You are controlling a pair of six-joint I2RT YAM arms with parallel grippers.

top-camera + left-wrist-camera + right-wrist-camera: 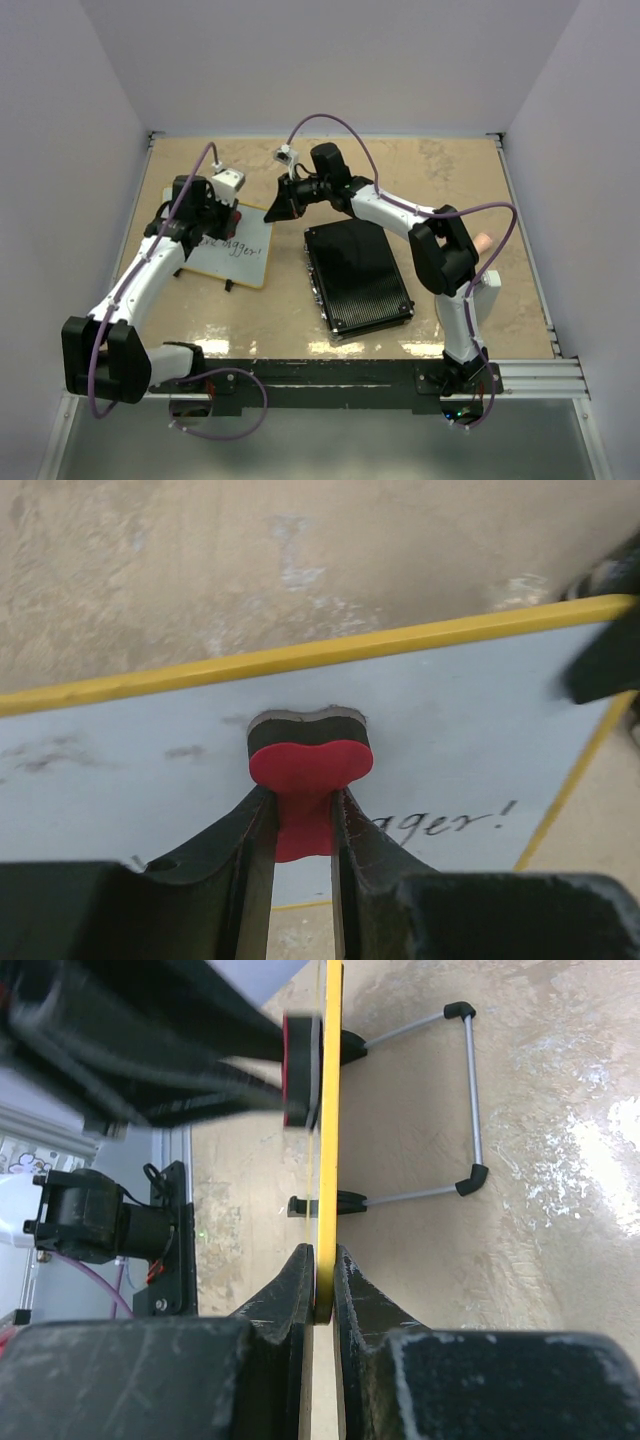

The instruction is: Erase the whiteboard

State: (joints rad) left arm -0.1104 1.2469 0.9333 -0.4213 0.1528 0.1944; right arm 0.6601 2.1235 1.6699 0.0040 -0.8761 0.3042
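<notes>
Skirting the case: a black ribbed rectangular case (358, 278) lies closest to the arm bases, just right of the board and apart from it. Wiping strokes should not need to pass over it.
Left gripper: the left gripper (305, 802) has its jaws clamped on the stem of the eraser. A firm hold matters, since sideways drag could twist the stem between the fingers.
Eraser: the small red eraser with a black felt pad (310, 760) sits pad-first against the white face, just below the upper frame rail. Press it flat so the whole pad rubs, not one edge.
Whiteboard: the small white rectangular whiteboard with a thin yellow-tan frame (240, 255) stands propped on the left half of the table.
Writing: black handwritten words (440, 822), ending in "gger!", lie to the pad's lower right, and faint grey smears (40, 760) lie to its left. Most of the erasing looks undone, so short overlapping passes toward the lettering would suit.
Right gripper: the right gripper (322, 1260) has its jaws closed on the frame edge, at the board's far right corner in the overhead view. It should brace against each push.
Stand: a thin wire stand with black caps (472, 1090) props the back. Too much pressure could tip or slide the board.
Table: the beige mottled tabletop (450, 170) stretches beyond.
</notes>
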